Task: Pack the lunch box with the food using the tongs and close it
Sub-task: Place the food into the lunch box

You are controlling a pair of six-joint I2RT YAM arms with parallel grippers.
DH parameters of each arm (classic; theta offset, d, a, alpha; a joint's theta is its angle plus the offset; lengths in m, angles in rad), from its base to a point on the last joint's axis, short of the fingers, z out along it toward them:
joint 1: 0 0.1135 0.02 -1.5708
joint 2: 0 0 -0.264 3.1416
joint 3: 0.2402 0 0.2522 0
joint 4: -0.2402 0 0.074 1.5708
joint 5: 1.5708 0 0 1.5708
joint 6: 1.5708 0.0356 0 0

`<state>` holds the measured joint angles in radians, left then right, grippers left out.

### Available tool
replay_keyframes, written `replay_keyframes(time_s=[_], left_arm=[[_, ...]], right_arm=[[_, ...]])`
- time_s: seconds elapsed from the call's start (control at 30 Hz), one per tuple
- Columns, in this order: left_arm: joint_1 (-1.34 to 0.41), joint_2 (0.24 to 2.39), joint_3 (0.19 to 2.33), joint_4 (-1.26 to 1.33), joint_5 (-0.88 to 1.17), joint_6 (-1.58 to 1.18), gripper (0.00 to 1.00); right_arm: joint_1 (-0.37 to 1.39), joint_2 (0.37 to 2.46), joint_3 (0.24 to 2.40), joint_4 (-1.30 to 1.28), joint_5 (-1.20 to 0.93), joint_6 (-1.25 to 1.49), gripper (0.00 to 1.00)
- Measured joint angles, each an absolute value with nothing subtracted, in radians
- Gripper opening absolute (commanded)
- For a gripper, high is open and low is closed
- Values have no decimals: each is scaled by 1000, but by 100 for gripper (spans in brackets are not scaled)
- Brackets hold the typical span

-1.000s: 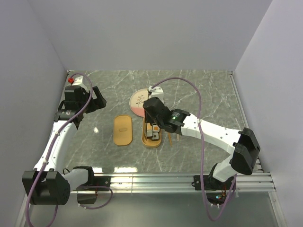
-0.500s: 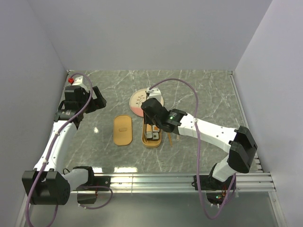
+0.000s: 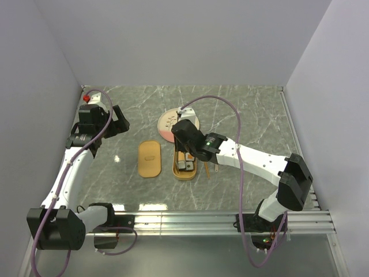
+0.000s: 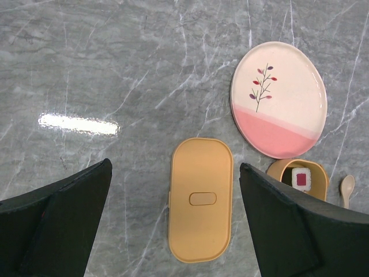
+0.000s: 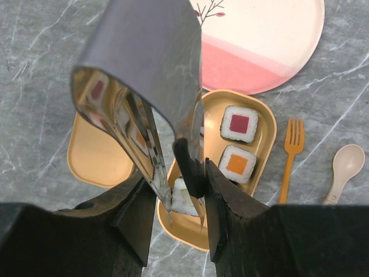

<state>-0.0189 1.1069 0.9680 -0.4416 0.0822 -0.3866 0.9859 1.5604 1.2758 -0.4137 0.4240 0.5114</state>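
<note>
Tongs [image 5: 151, 151] clamped in right claw [image 5: 173, 190], tips pinching a sushi piece [image 5: 185, 199] mostly hidden inside lunch box [image 5: 262, 115]. Left claw [image 4: 173, 225] spread wide, grasping nothing, above lid [image 4: 200, 206].

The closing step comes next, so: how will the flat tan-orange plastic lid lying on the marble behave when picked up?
The flat tan-orange plastic lid looks thin and rigid, so probably light. Lying flush on the glossy marble tabletop, it may slide when nudged, and its low edge seems hard to pinch.

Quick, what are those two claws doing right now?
Left gripper: open, holding nothing.
Right gripper: closed on the tongs, which pinch a sushi roll.
</note>
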Motion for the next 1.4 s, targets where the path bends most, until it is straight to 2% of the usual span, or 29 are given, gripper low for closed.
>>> replay_keyframes(time_s=[0.27,0.63,0.97,1.4], left_arm=[[-19,1107,968,-442,82,-387,100],[-19,1107,968,-442,82,-387,99],[-19,1107,968,-442,81,-387,100],[-19,1106,957,-442,81,-387,100]], right_arm=[[986,1560,1276,-411,404,501,27],[987,1560,1277,-408,364,500,26],[987,1569,1283,-411,365,499,42],[987,1579,1292,-413,371,493,50]])
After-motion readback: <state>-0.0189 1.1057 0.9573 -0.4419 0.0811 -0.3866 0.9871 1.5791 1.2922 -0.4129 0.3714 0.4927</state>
